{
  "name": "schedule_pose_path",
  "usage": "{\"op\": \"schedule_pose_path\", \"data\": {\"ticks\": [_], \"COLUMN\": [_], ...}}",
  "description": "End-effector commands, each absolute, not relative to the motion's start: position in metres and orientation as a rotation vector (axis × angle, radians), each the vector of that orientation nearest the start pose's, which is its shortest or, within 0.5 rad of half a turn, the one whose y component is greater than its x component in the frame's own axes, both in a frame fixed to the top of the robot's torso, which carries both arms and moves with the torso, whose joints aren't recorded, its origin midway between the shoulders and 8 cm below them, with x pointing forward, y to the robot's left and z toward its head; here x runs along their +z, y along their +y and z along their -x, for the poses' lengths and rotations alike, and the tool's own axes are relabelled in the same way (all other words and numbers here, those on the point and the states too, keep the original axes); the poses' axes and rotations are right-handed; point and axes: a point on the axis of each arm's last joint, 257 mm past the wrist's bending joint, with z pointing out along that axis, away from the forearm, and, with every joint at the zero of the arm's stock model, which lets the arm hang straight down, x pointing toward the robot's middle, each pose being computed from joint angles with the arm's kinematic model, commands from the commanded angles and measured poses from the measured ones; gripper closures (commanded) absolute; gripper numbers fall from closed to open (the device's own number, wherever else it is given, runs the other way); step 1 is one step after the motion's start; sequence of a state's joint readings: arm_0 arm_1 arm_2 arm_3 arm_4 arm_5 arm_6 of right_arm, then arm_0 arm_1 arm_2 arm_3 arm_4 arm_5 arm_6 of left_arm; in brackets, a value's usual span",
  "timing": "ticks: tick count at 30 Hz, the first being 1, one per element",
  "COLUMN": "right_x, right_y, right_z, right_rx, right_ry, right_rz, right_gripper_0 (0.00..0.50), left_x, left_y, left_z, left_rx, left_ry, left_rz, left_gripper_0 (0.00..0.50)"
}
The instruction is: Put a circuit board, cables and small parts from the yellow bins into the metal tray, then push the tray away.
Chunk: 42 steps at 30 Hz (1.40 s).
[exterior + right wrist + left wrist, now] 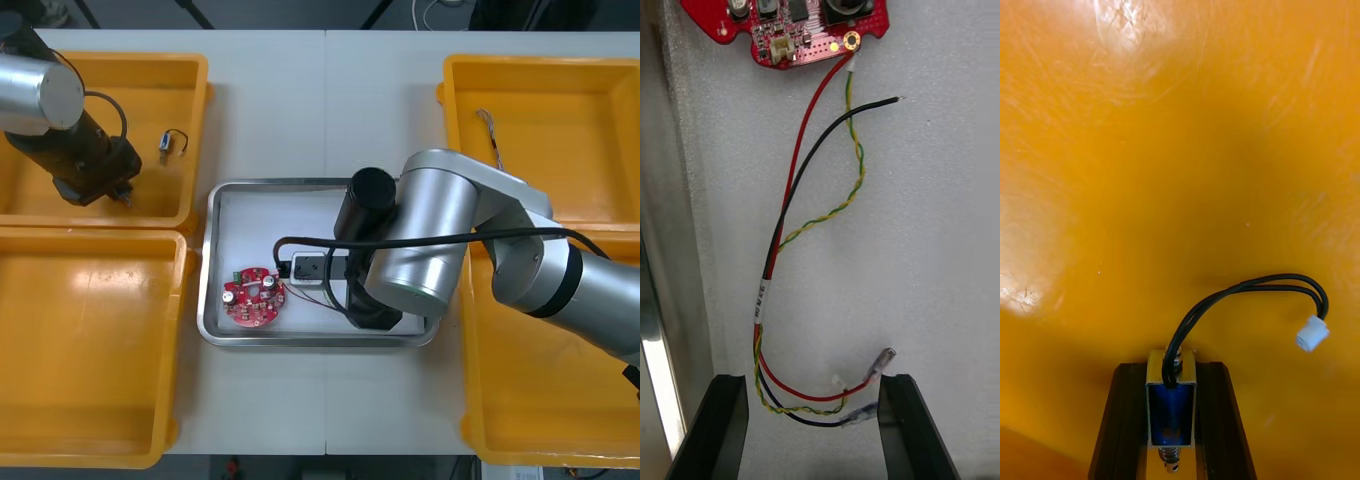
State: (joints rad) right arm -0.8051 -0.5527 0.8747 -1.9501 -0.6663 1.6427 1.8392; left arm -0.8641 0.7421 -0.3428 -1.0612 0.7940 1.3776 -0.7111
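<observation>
The left gripper [1171, 373] hangs over the floor of the far left yellow bin [150, 90], its jaws clamped on a small metal part [1171, 397]. The part lies flat between the two fingers [1120, 420], touching both and filling the gap. Its black cable [1240, 289] rises out past the fingertips, arches away to one side and ends in a white plug [1311, 332] clear of the jaws. In the front view, a second small metal part [172, 143] lies on the same bin's floor, apart from this gripper.

Farther right, the right gripper [811, 386] is low inside the metal tray [210, 260], over its white floor. Its jaws stand wide apart and grip nothing. The terminal ends of a cable bundle [779, 247] of red, black and twisted yellow-green strands lie between the fingertips, nearer one finger [906, 427] than the other. The bundle runs straight ahead of the jaws to the red circuit board [782, 22], which lies flat well beyond the fingertips.
</observation>
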Motion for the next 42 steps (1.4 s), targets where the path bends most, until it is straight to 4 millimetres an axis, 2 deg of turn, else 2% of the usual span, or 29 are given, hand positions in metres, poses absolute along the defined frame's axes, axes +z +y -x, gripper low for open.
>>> {"op": "schedule_pose_path", "data": {"ticks": [1,5,9,12,14,16,17,19,23,26,31,33,37,42], "right_x": [-0.219,-0.202,-0.187,-0.176,-0.164,-0.157,-0.157,-0.142,-0.124,-0.111,-0.096,-0.09,-0.075,-0.063], "right_y": [-0.049,-0.061,-0.072,-0.071,-0.074,-0.075,-0.075,-0.081,-0.091,-0.107,-0.133,-0.15,-0.178,-0.21], "right_z": [-0.405,-0.404,-0.405,-0.41,-0.417,-0.42,-0.42,-0.427,-0.434,-0.442,-0.454,-0.461,-0.475,-0.492], "right_rx": [-0.299,-0.326,-0.334,-0.319,-0.308,-0.3,-0.3,-0.3,-0.295,-0.293,-0.315,-0.329,-0.354,-0.384], "right_ry": [1.967,2.027,2.099,2.096,2.098,2.1,2.1,2.09,2.086,2.107,2.138,2.162,2.195,2.241], "right_rz": [1.853,1.817,1.765,1.721,1.668,1.639,1.639,1.581,1.514,1.445,1.346,1.282,1.149,1.002], "right_gripper_0": [0.0,0.0,0.0,0.0,0.0,0.0,0.0,0.0,0.0,0.0,0.0,0.0,0.0,0.0], "left_x": [-0.173,-0.147,-0.13,-0.124,-0.116,-0.112,-0.112,-0.107,-0.105,-0.112,-0.125,-0.132,-0.15,-0.17], "left_y": [0.335,0.332,0.32,0.31,0.291,0.279,0.279,0.256,0.228,0.2,0.165,0.146,0.123,0.107], "left_z": [-0.585,-0.572,-0.555,-0.549,-0.538,-0.531,-0.531,-0.52,-0.509,-0.5,-0.491,-0.487,-0.482,-0.482], "left_rx": [-0.218,-0.216,-0.166,-0.164,-0.154,-0.154,-0.154,-0.155,-0.135,-0.139,-0.143,-0.154,-0.129,-0.079], "left_ry": [2.557,2.581,2.622,2.638,2.662,2.675,2.675,2.692,2.697,2.709,2.713,2.711,2.71,2.69], "left_rz": [0.83,0.801,0.715,0.67,0.586,0.538,0.538,0.453,0.335,0.239,0.115,0.057,-0.02,-0.077], "left_gripper_0": [0.5,0.5,0.5,0.5,0.5,0.5,0.5,0.5,0.5,0.5,0.5,0.5,0.5,0.5]}}
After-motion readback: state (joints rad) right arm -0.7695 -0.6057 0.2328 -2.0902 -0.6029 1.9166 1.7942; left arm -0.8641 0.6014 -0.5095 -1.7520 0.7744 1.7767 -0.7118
